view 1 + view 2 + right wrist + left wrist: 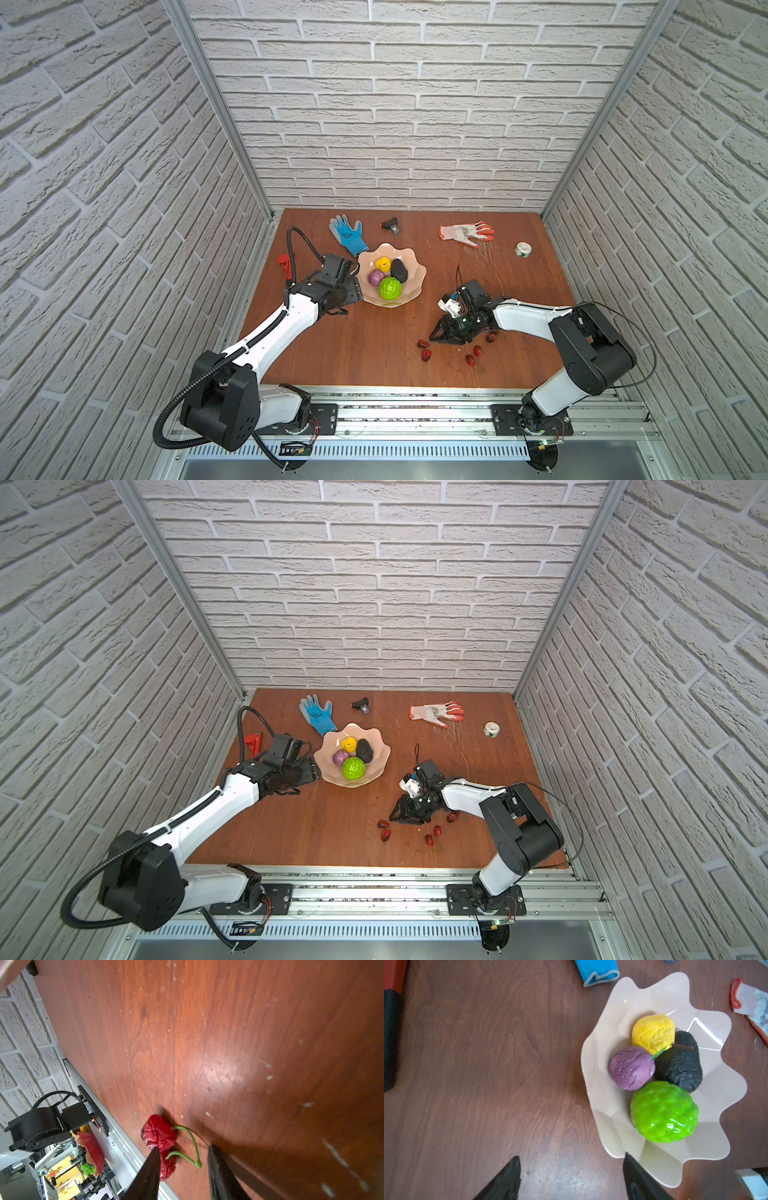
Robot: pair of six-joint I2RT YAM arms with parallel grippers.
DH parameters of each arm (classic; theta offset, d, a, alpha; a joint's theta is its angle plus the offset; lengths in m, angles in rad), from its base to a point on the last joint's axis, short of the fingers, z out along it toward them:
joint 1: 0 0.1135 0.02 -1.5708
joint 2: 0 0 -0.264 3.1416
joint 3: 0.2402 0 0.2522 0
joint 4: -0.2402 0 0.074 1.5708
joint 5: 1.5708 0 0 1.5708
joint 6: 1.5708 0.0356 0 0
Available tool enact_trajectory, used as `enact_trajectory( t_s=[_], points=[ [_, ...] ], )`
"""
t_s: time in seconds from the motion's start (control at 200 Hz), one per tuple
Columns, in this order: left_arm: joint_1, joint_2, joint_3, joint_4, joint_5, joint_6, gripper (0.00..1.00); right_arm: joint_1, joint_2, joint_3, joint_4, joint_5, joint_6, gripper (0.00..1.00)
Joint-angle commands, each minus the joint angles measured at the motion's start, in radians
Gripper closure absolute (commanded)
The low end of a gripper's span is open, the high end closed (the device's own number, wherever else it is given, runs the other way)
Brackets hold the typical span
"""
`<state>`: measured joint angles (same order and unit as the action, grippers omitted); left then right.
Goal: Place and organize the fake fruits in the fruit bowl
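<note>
White brick-patterned walls (415,124) box in a reddish-brown wooden table (353,353), and from where I stand the fruit bowl (417,274) sits left of the middle, toward the back. Four fruits lie packed together inside it: the yellow fruit (382,263) at the far side, the avocado (399,271) beside it, then the purple fruit (376,277) and the bumpy green ball (390,288) nearest the front.

The left pincer (571,1158) hangs just beside the bowl's left rim, its jaws spread with nothing between them (in the left wrist view one fingertip overlaps the rim's edge; whether it touches I cannot tell).

Cherries (427,355) lie scattered on the bare table near the front, well apart from the bowl. The right pincer (184,1148) is down low among them with its jaws parted. The green stem (195,1145) of a joined pair of cherries (159,1133) runs between the fingers and is not pinched.

A blue glove (347,233), an orange-white glove (465,232) and a tape roll (523,249) lie along the back.
</note>
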<state>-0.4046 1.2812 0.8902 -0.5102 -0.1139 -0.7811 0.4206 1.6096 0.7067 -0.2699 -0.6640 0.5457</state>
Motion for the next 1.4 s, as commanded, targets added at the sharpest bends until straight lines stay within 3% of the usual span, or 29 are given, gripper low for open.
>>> enact_trajectory(
  t_s=[0.0,0.595,1.395],
  points=[
    [0.009,-0.003,0.012,-0.003,-0.003,0.005,0.23,-0.003,0.021,-0.012,0.037,-0.022,0.007,0.61],
    [0.011,0.004,0.011,0.004,0.001,0.003,0.23,-0.003,0.059,-0.037,0.104,-0.071,0.032,0.67],
    [0.013,-0.007,0.011,-0.005,-0.006,0.006,0.23,-0.003,0.083,-0.031,0.116,-0.080,0.024,0.91]
  ],
)
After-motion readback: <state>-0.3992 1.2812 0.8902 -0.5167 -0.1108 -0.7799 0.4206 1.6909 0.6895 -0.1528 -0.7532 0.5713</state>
